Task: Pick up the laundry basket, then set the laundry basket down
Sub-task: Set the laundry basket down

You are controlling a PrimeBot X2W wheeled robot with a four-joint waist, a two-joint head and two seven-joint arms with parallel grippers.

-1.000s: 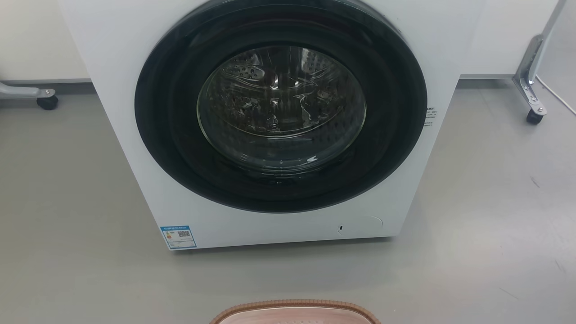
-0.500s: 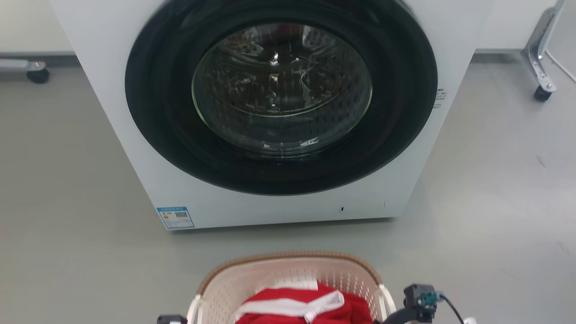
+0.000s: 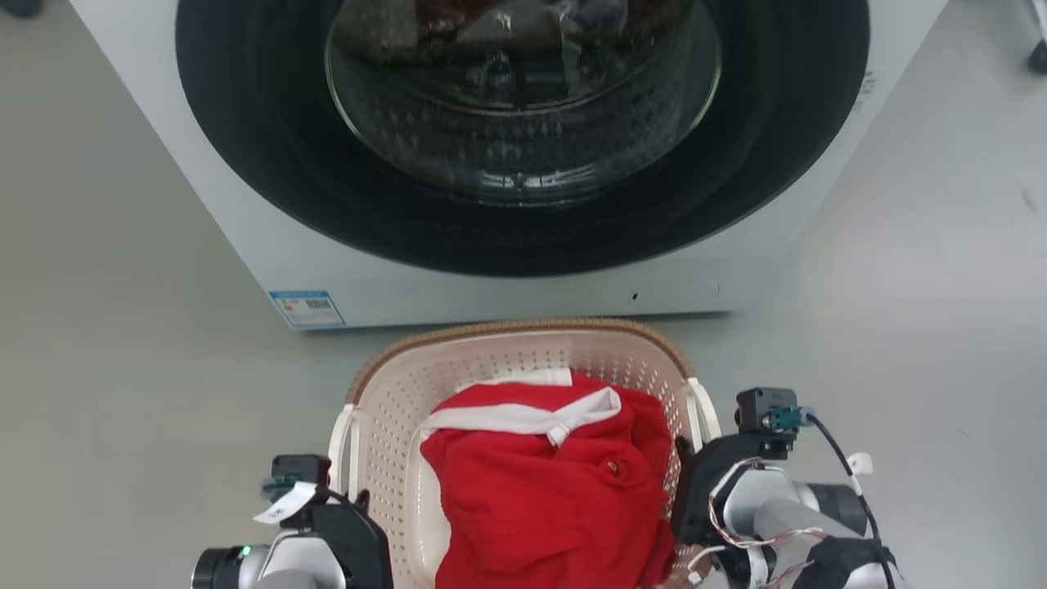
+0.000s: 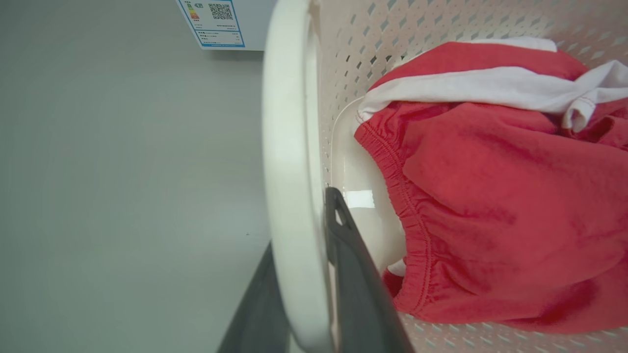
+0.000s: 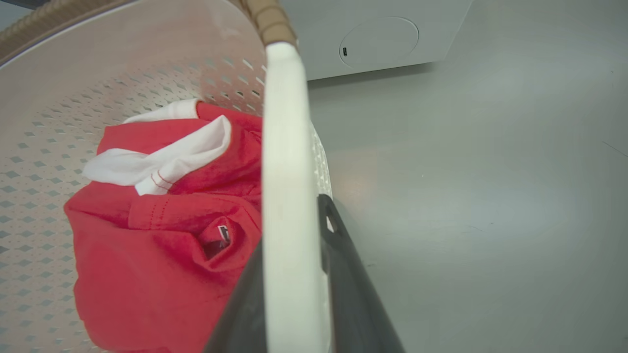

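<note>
The laundry basket (image 3: 507,360), cream with perforated walls and a brown woven rim, sits low in the head view just in front of the washing machine. A red garment with white trim (image 3: 548,483) lies inside it. My left gripper (image 3: 360,511) is at the basket's left white handle (image 4: 287,122). In the left wrist view its dark fingers (image 4: 346,255) stand on either side of that handle, shut on it. My right gripper (image 3: 683,470) is shut the same way on the right handle (image 5: 284,122). I cannot tell whether the basket touches the floor.
A white front-loading washing machine (image 3: 270,245) with a closed round glass door (image 3: 523,98) stands right behind the basket. A blue label (image 3: 307,308) is stuck at its lower left corner. Grey floor (image 3: 123,368) spreads on both sides.
The head camera has dipped down and closer to the machine. Most of the basket with its red garment and both grippers have come into the picture.
</note>
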